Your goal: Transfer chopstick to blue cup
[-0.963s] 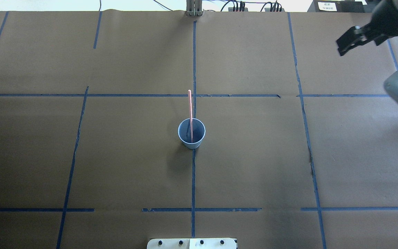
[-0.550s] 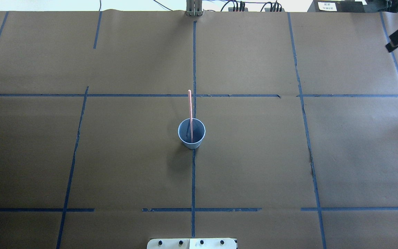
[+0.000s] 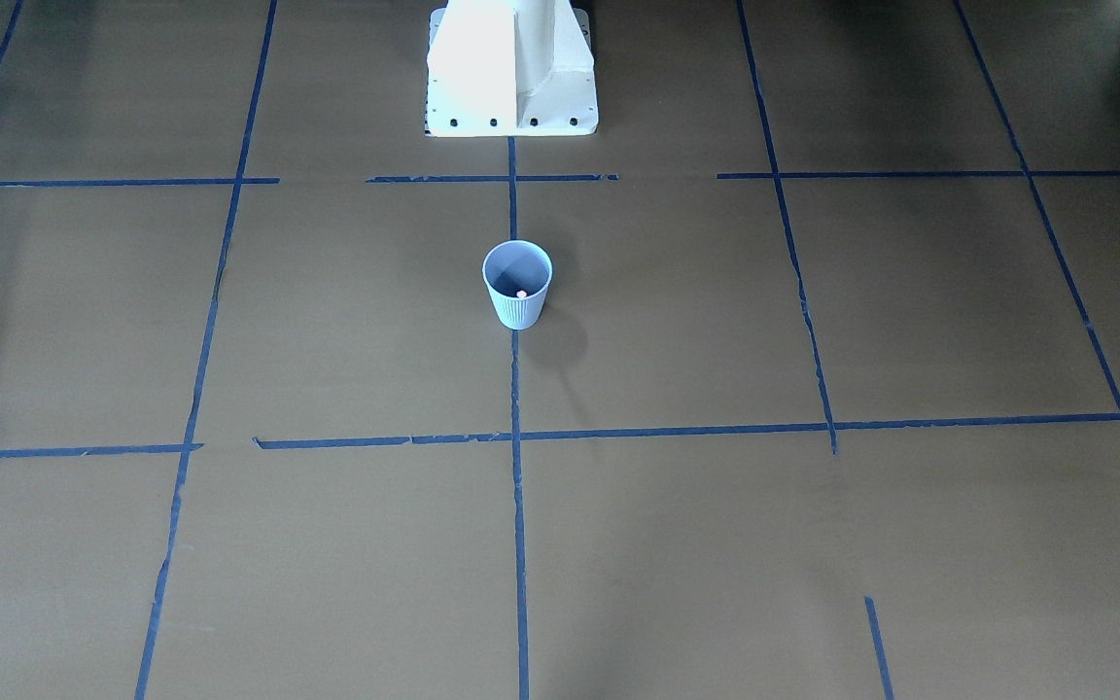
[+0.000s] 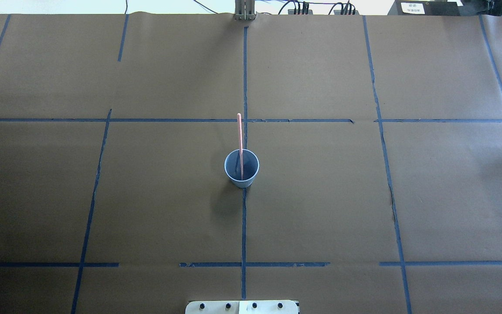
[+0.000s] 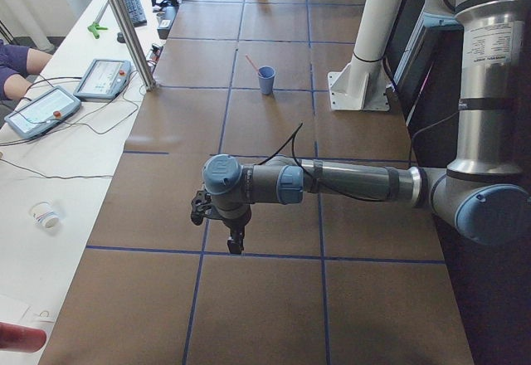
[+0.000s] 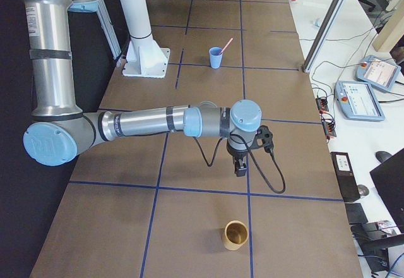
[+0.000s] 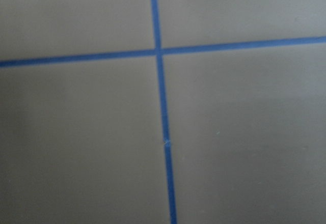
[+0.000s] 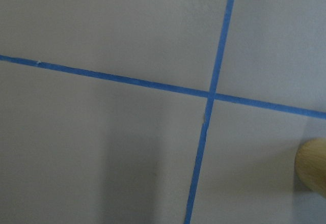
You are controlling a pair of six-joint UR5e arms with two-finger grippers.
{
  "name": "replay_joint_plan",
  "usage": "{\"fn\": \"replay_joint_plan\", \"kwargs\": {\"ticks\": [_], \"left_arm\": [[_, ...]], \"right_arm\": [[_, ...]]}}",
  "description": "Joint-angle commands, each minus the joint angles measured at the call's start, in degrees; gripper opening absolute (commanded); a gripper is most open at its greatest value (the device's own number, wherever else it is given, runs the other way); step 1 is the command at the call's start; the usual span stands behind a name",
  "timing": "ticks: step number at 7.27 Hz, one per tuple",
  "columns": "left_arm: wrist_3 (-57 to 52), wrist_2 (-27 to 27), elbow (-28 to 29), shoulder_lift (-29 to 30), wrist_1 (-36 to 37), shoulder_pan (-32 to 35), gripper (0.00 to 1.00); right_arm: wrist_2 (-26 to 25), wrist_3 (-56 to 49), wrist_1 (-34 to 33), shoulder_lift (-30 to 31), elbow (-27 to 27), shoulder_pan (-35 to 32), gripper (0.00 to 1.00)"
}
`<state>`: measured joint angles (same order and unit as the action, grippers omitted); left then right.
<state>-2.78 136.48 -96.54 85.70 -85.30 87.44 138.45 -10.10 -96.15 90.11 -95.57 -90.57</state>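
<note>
The blue cup (image 4: pixel 243 183) stands upright at the table's centre, on a blue tape line. One pinkish-red chopstick (image 4: pixel 239 139) stands in it, leaning on the far rim. The front-facing view shows the cup (image 3: pixel 517 309) with the stick's pale tip (image 3: pixel 521 294) just inside the rim. My left gripper (image 5: pixel 235 245) shows only in the left side view, pointing down over bare table far from the cup (image 5: pixel 265 80). My right gripper (image 6: pixel 240 169) shows only in the right side view, also far from the cup (image 6: pixel 216 59). I cannot tell whether either is open or shut.
A golden-brown cup (image 6: pixel 236 235) stands near the right gripper at the table's right end; its edge shows in the right wrist view (image 8: pixel 313 170). The white robot base (image 3: pixel 511 68) stands behind the blue cup. Teach pendants (image 6: pixel 379 76) lie on the side bench.
The right arm and gripper have drawn back out of the overhead view's upper right corner. The cup and chopstick have not moved.
</note>
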Motion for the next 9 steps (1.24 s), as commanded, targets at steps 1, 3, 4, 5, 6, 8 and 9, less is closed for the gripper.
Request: {"fn": "replay_joint_plan", "kwargs": {"ticks": [1,3,4,5,6,8,9], "left_arm": [[0.0,0.0,0.5,-2.2,-1.7,0.2,1.00],[0.3,0.0,0.4,-1.2,-1.8,3.0,1.00],[0.4,-0.1,0.4,-0.9,-1.8,4.4,1.00],[0.1,-0.1,0.4,-0.9,-1.9,4.5,1.00],[0.1,-0.1,0.3,-0.8,-1.9,4.6,1.00],[0.1,-0.1,0.0,-0.8,-2.0,5.0,1.00],[0.1,-0.1,-0.3,-0.8,-2.0,5.1,1.00]], "right_arm": [[-0.3,0.1,3.2,2.8,1.3,-0.1,1.00],[-2.7,3.5,5.6,3.0,1.7,-0.3,1.00],[-2.7,8.1,5.6,3.1,2.1,-0.4,1.00],[-2.7,10.8,5.6,3.1,2.1,-0.6,1.00],[-2.7,10.9,5.5,3.1,2.2,-0.8,1.00],[-1.7,10.8,6.5,4.5,2.1,-2.0,1.00],[-1.6,10.7,7.2,4.4,2.0,-2.1,1.00]]}}
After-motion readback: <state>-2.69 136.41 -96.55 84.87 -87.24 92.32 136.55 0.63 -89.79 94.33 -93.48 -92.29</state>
